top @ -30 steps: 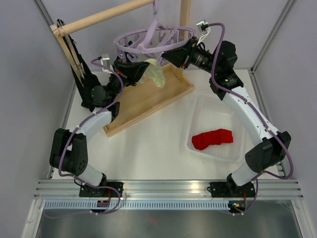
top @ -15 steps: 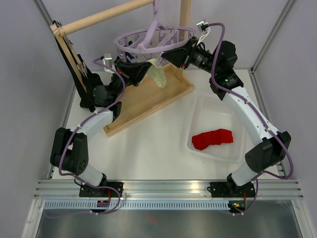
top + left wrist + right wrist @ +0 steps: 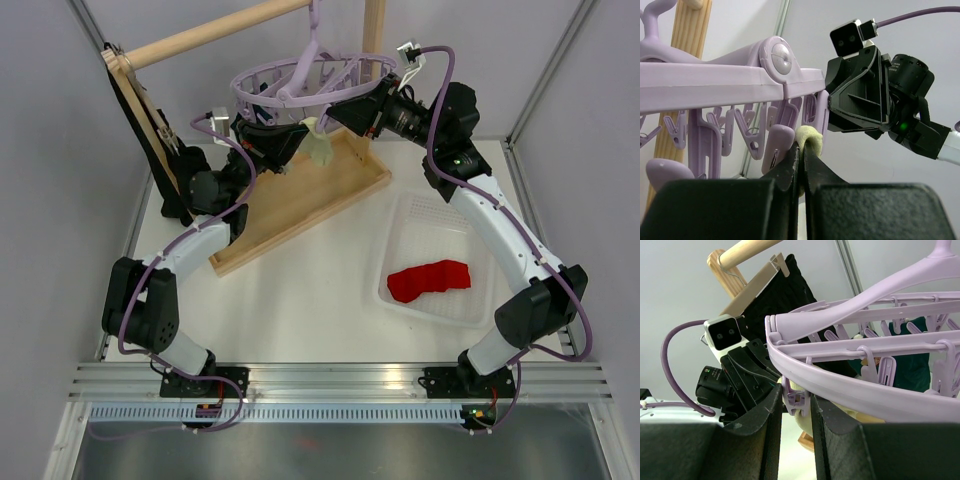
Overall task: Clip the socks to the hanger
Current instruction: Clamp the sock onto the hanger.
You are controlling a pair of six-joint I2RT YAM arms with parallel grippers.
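The lavender hanger [image 3: 300, 78] hangs from the wooden rack at the back. My left gripper [image 3: 802, 150] is shut on a cream sock [image 3: 811, 139] and holds its top edge up against a dangling clip [image 3: 778, 150] under the hanger's ring [image 3: 720, 82]. The sock [image 3: 318, 143] hangs below the ring in the top view. My right gripper [image 3: 796, 400] is shut on a clip [image 3: 796, 399] of the outer ring [image 3: 850, 387], squeezing its handles, with the cream sock [image 3: 802, 417] just behind. A red sock [image 3: 428, 279] lies in the tray. Teal socks [image 3: 917, 367] hang clipped on the far side.
The wooden rack's bar [image 3: 210, 32] and post [image 3: 374, 30] rise over a wooden base board [image 3: 300, 205]. A long black cloth [image 3: 150, 150] hangs at the left on its own hanger. A clear plastic tray [image 3: 440, 215] sits at the right.
My left gripper has lifted the cream sock up and closer to the hanger ring, so less of it dangles. The black cloth swung a little right. The right arm has stayed in place.
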